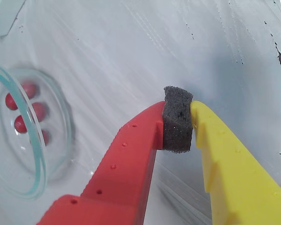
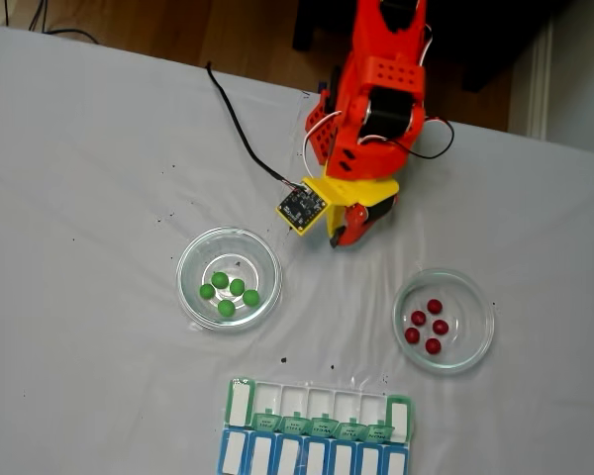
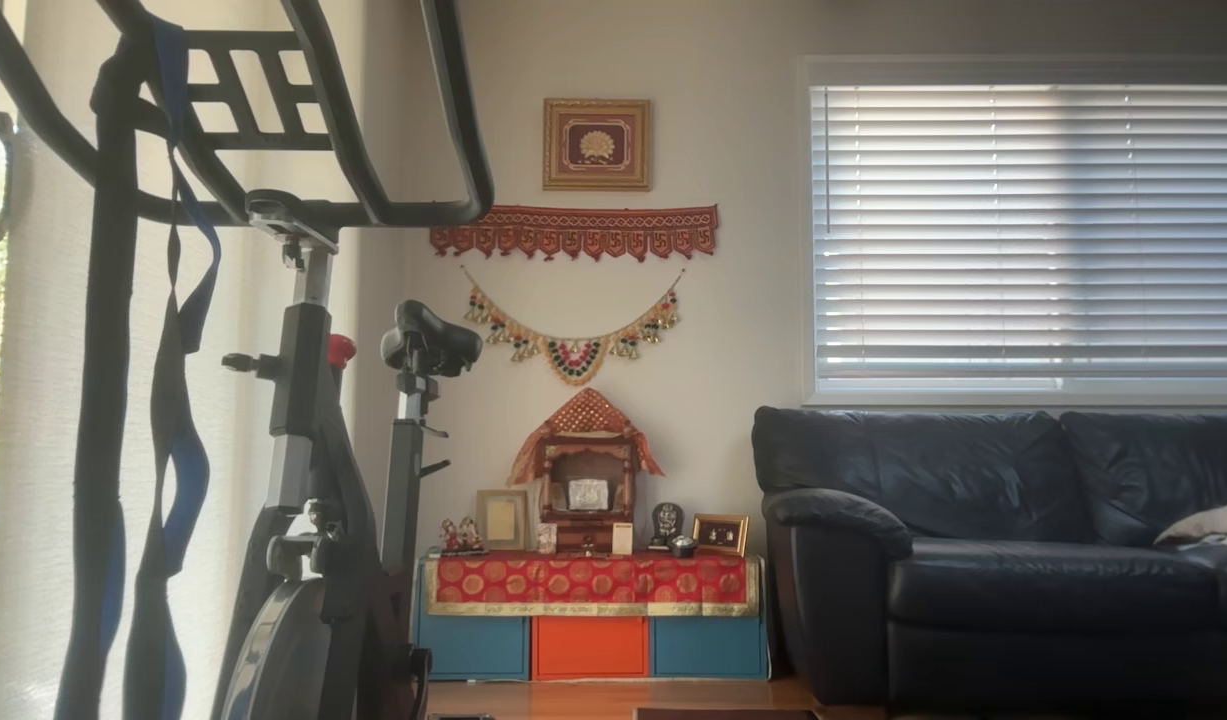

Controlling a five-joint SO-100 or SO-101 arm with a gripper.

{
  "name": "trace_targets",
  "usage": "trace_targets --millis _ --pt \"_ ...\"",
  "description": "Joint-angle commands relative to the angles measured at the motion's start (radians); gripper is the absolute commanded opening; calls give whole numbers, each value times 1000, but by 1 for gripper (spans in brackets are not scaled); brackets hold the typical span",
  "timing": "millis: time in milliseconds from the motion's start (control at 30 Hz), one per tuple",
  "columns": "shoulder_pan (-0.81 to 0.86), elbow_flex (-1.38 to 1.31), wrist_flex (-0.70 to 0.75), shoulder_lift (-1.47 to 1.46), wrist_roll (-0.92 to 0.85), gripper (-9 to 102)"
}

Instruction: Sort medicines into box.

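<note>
**Fingers pressed together above the desk, both dishes full**

In the wrist view the red and yellow fingers [image 1: 178,124] meet on a dark grey foam pad [image 1: 178,119] fixed at their tips, with nothing else between them. They hang over the white-covered desk [image 1: 131,56], with the round clear glass dish of dark red balls [image 1: 25,112] off to the left.

In the fixed view the orange arm [image 2: 376,109] reaches down from the top edge. Five glossy dark red balls [image 2: 428,327] lie in the right-hand glass dish [image 2: 480,336], and five bright green balls [image 2: 230,292] lie in the left-hand glass dish [image 2: 193,292]. The flat green-rowed pill organizer [image 2: 317,411] sits below the two dishes at the bottom edge, its five middle lids open, touching a blue row of compartments [image 2: 312,457].
</note>
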Motion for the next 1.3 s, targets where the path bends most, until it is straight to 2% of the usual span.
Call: trace_targets --millis 0,233,1033,1267 --pt "-64 -94 -103 -9 1049 1" --pt "-26 -91 -114 -9 1025 1" --pt "-103 -86 -100 -8 980 1" --pt "-118 -64 -196 -9 982 1"
